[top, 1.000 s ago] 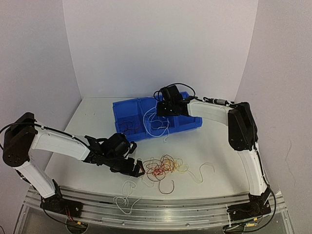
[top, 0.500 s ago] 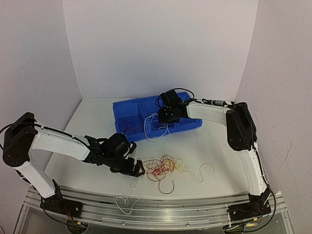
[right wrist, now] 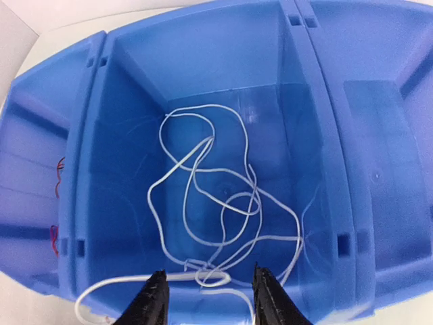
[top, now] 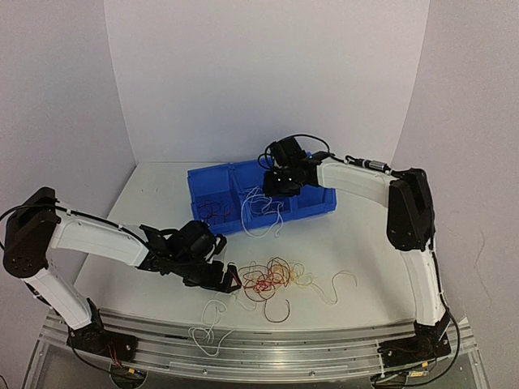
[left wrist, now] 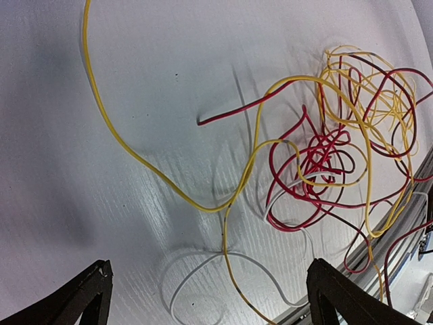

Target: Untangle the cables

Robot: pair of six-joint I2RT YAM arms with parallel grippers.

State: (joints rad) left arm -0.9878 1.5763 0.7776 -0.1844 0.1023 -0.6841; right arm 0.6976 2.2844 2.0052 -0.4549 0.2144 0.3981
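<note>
The cables lie as a tangle (top: pixel 272 279) of dark red, yellow-orange and white wires on the table near the front. My left gripper (top: pixel 231 282) sits low at the tangle's left edge and is open wide. In the left wrist view a yellow strand and a white loop (left wrist: pixel 270 267) run between the left gripper's (left wrist: pixel 210 271) spread fingers, and the tangle (left wrist: pixel 325 162) lies beyond. My right gripper (top: pixel 276 188) hovers over the blue bin (top: pixel 211 174), open. A white cable (right wrist: pixel 203 203) lies coiled in the middle compartment below the right gripper (right wrist: pixel 210 272), with one end trailing over the near rim.
Dark red wires (top: pixel 212 212) rest in the bin's left compartment. Loose white wires lie near the front rail (top: pixel 207 332), to the left of the tangle (top: pixel 340 284). White walls close in the table at the back and on both sides.
My right gripper has opened and let go of the white cable, which now rests in the bin's middle compartment. The left arm has not moved.
</note>
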